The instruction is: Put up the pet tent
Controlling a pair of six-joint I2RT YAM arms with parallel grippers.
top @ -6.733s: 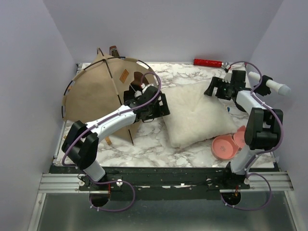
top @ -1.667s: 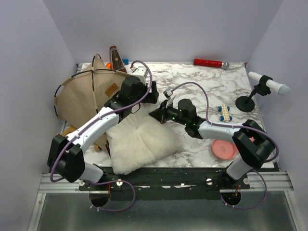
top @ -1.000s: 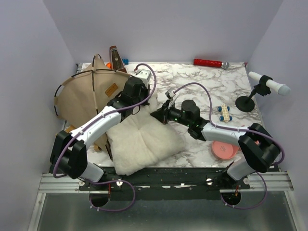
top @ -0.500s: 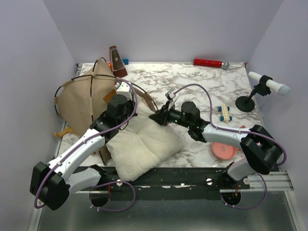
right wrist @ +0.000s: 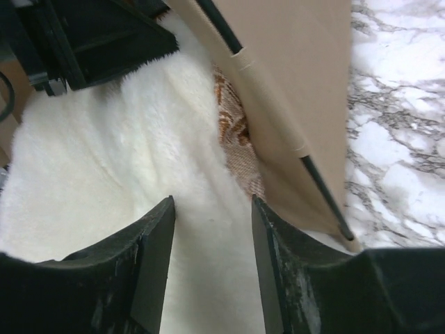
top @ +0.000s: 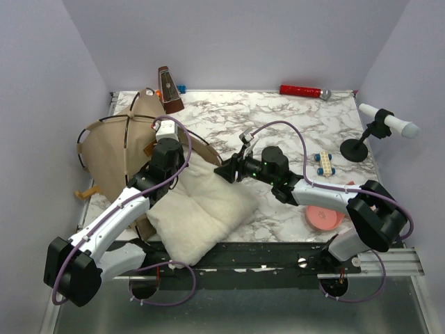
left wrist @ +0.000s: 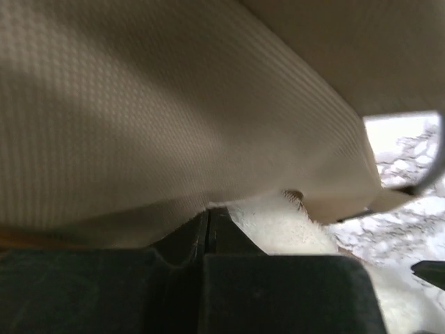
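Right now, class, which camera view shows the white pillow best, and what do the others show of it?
Top external: nearly the whole pillow shows, its far edge under the pet tent. Right wrist shows fur around the open right gripper. Left wrist shows a sliver below tan fabric.

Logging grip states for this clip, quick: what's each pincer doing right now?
Left pincer: closed, pinching the white fluffy pillow.
Right pincer: open, empty, over the white fluffy pillow.
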